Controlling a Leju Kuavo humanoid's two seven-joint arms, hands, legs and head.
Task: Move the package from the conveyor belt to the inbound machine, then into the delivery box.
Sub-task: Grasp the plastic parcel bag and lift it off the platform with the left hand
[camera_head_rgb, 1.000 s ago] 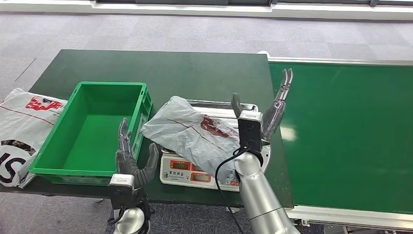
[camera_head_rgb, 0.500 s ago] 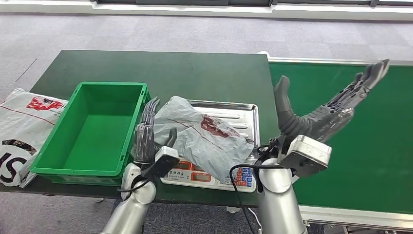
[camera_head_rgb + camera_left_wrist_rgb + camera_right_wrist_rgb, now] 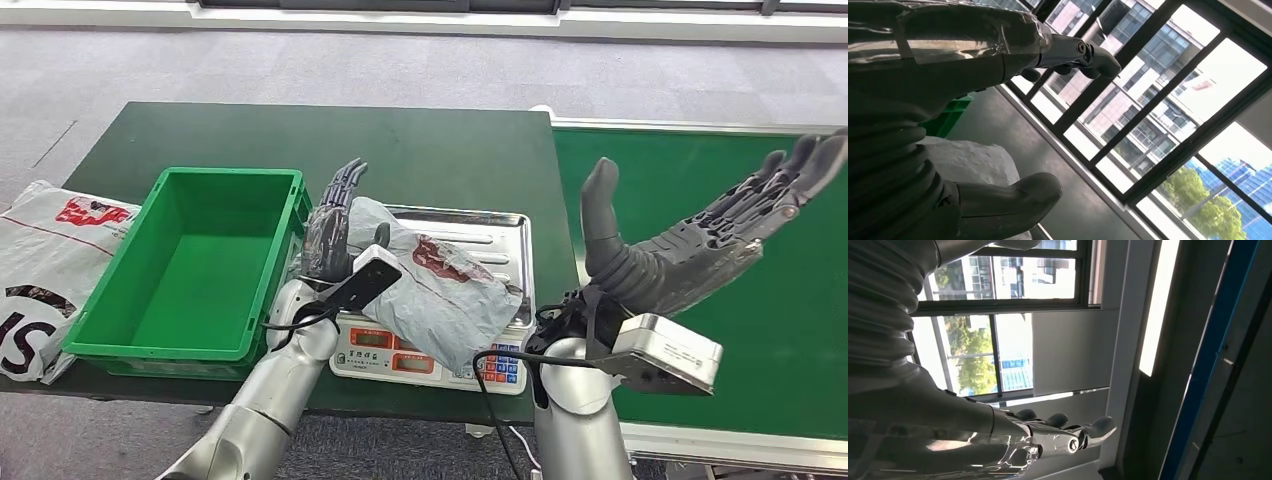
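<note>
A dark green table stands on grey carpet, with a green belt beside it. The grey package lies on the scale, next to the green box. The left hand stands spread beside the package, holding nothing. The right hand is raised over the belt, wide open and empty.

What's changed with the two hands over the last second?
The right hand drew away from the package toward the conveyor belt, open. The left hand moved from beside the green box to the package's edge. Package and scale stayed put.
</note>
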